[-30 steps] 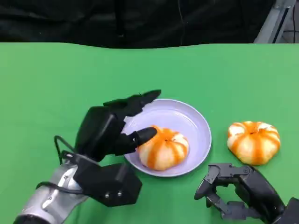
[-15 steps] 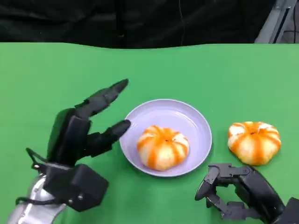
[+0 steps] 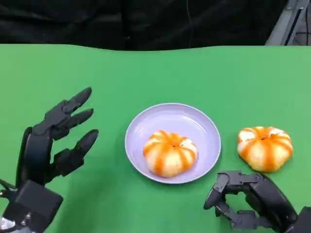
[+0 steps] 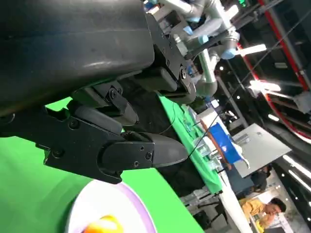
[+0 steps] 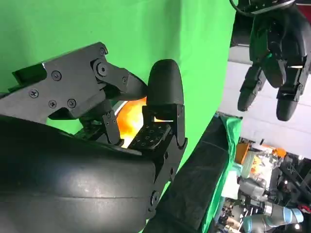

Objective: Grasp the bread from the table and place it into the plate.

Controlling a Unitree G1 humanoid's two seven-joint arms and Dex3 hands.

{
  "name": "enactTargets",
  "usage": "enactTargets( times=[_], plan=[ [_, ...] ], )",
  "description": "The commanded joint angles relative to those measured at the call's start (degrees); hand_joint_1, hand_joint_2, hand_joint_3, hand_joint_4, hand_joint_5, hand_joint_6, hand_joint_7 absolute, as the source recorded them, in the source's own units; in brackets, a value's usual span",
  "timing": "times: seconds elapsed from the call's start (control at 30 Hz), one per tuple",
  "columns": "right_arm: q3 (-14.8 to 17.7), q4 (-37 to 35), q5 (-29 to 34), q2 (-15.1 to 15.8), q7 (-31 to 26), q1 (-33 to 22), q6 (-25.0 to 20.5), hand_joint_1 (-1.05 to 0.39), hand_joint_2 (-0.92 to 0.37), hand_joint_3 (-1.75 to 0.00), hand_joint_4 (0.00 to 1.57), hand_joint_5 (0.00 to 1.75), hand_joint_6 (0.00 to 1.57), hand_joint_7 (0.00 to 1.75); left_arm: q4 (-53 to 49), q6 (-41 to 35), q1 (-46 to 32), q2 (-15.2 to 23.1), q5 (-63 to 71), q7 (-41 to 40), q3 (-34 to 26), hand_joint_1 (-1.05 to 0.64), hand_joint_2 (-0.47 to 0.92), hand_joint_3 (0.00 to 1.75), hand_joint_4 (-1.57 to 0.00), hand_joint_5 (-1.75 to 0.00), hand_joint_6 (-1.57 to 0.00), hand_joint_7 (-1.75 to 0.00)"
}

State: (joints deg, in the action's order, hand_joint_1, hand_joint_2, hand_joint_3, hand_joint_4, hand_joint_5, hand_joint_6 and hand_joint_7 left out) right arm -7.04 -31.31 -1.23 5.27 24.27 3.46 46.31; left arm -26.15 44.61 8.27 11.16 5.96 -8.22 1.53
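Head view: a round orange-and-white striped bread bun (image 3: 170, 153) lies inside the shallow lavender plate (image 3: 199, 127) at the middle of the green table (image 3: 155, 73), sitting toward the plate's near edge. A second orange-and-white striped bun (image 3: 264, 147) rests on the green cloth to the right of the plate, close to its rim but apart from it.

The left hand (image 3: 51, 141) is raised over the table to the left of the plate, well clear of it — its black fingers (image 3: 73, 104) are spread apart and it holds nothing. The left wrist view shows the same fingers splayed, with a slice of the plate's rim (image 4: 133, 206) beyond them.

The right hand (image 3: 248, 201) sits low at the near right, just in front of the second bun and not touching it; its fingers are curled inward around nothing. From the right wrist view, the orange of the bun on the plate shows between the bent fingers (image 5: 165, 92).
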Motion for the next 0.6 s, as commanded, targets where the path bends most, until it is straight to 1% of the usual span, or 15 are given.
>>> enactTargets(
  times=[0.03,0.4,0.5,0.6],
  plan=[
    [0.6,-0.3,-1.2,1.0,0.5,-0.1,0.6,-0.11,-0.72,-0.79,0.75,1.61,0.83,1.14,-1.7,4.0,-2.5,0.3,-2.2,2.1,-2.2,-0.60,0.92,0.45,-0.86,-0.03,-0.62,-0.01],
    [0.5,-0.2,-1.4,0.9,0.6,-0.2,0.2,-0.11,-0.72,-0.79,0.75,1.60,0.83,1.13,-3.6,7.3,-4.5,-1.5,-5.6,6.3,-4.2,-0.59,0.92,0.43,-0.89,-0.03,-0.66,-0.02],
    [0.6,-0.6,-1.3,0.8,0.4,0.0,0.7,-0.12,-0.72,-0.78,0.75,1.59,0.83,1.13,-3.7,7.5,-7.1,-2.4,-7.8,9.4,-3.4,-0.58,0.92,0.42,-0.92,-0.04,-0.66,-0.02],
    [0.5,0.0,-1.4,0.9,0.5,-0.3,0.4,-0.12,-0.72,-0.79,0.75,1.59,0.83,1.12,-3.0,6.7,-9.0,-3.3,-8.8,11.5,-3.0,-0.56,0.92,0.40,-0.92,-0.03,-0.66,-0.01]
  ],
)
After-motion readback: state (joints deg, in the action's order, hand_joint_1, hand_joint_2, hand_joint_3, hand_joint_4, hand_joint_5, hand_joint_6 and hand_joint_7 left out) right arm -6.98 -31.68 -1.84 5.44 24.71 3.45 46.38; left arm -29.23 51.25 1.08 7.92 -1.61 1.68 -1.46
